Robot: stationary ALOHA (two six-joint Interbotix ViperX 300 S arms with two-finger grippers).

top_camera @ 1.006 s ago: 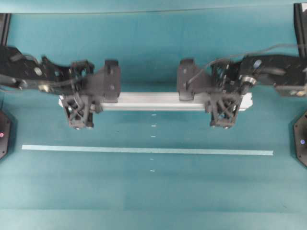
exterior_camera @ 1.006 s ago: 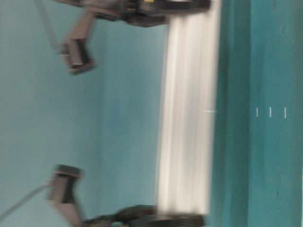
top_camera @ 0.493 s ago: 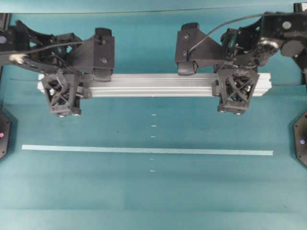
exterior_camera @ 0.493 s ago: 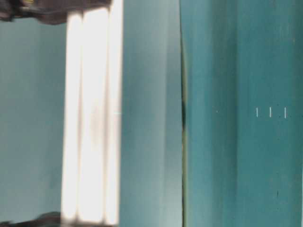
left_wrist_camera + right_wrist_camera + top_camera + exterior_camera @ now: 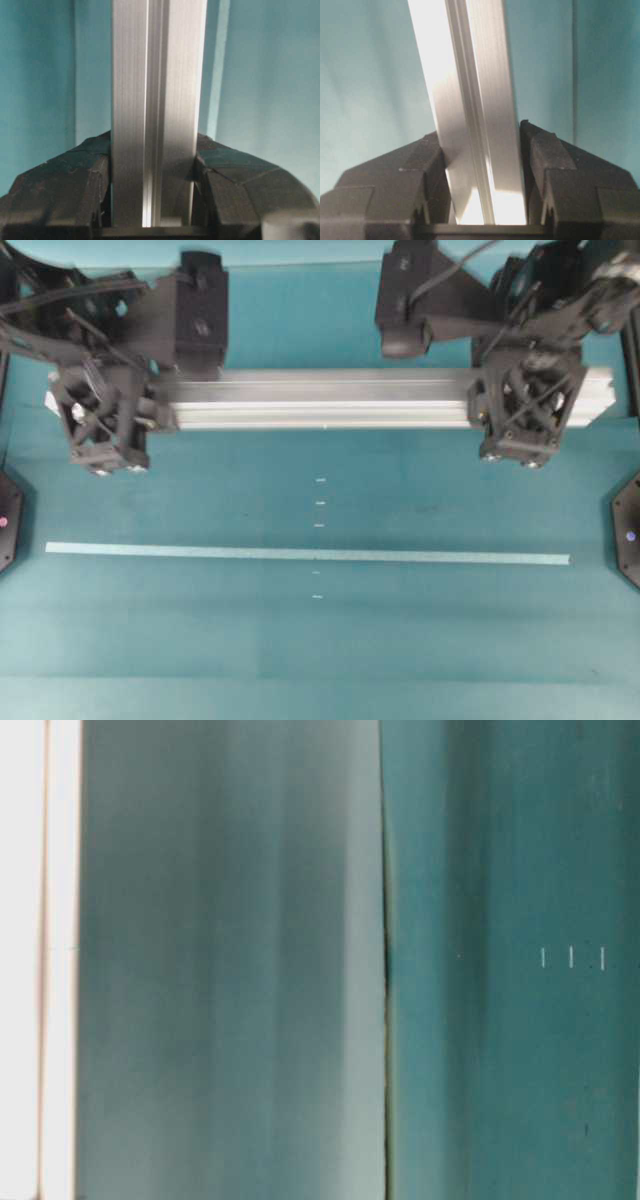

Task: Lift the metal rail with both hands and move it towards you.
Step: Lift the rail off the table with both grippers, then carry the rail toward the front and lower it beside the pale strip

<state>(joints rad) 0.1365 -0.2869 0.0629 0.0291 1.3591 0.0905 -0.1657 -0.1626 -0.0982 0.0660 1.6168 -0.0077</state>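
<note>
Both grippers, left and right, are clamping the metal rail near its ends, balancing it level beyond the tape strip.

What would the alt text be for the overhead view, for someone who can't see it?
A long silver metal rail lies crosswise over a teal table, gripped near its left end by the left tool and near its right end by the right tool, both black. Nearer the viewer, a thin pale tape strip runs parallel to the rail.
</note>
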